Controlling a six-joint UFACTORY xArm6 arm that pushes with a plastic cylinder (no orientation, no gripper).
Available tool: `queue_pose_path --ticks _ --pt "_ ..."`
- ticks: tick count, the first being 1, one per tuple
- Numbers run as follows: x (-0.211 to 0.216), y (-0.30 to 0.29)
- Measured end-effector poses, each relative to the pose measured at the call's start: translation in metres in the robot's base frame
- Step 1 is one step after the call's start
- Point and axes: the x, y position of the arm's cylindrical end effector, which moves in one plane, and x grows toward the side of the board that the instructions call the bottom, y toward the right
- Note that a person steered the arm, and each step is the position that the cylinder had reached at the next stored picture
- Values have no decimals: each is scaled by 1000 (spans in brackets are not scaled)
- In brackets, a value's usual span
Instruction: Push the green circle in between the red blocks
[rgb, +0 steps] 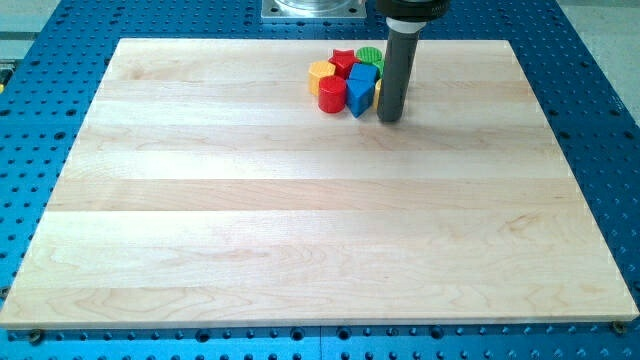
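My tip (389, 119) resting on bench (300, 220), just right of block cluster. Green circle (371, 56) sitting at cluster's top right, touching red star (343, 62); red cylinder (331, 96) lying lower left. No jaws fitted; no readable writing.

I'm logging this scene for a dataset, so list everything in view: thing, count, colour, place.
wooden board: one, pale wood, fills most of the view
blue table: one, blue with holes, around the board
red star block: one, red, top of the cluster
red cylinder block: one, red, cluster's bottom left
green circle: one, green, cluster's top right, partly hidden
blue blocks: apparently two, blue, cluster's right
yellow blocks: two, yellow, cluster's left and right
my tip: one, dark rod, just right of the blue blocks
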Motion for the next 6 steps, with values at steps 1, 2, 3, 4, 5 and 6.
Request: queue_pose_path --ticks 1,2,3,4,5,6 --pt "2 0" --pt "10 23" --pt "-6 98" --pt "-75 123" --pt "-101 116" --pt "-112 84"
